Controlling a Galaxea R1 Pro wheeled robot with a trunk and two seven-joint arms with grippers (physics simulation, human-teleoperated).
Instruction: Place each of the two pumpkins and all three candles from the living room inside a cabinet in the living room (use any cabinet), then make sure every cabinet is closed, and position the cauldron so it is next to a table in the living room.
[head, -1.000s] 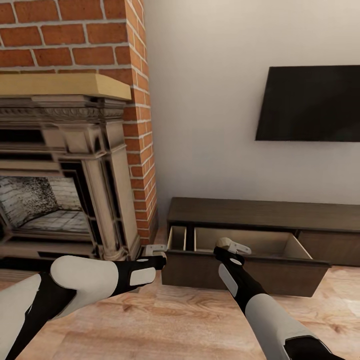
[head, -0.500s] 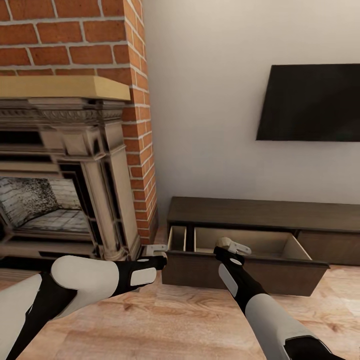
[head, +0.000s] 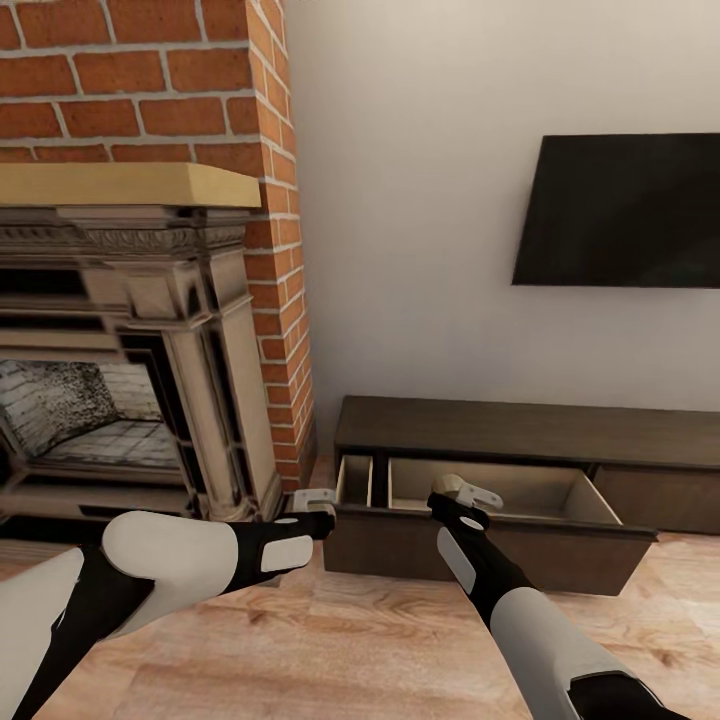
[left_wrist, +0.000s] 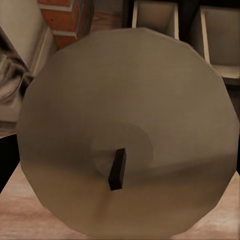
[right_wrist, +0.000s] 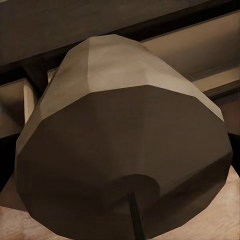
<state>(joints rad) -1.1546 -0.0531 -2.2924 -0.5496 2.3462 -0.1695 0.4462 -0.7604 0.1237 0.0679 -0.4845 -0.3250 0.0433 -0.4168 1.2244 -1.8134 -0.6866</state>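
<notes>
Candle (right_wrist: 125, 145) over open cabinet (head: 520, 430) drawer, fireplace (head: 130, 340) beside

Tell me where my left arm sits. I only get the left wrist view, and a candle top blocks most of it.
Observer: The left tool carries the left candle just off the left end of the cabinet, beside the fireplace.
Operator: Drawer contents?
Observer: The wide drawer is pulled out, and the interior that shows holds nothing.
Operator: Right arm?
Observer: The right tool holds the right candle about over that drawer's front edge.
</notes>
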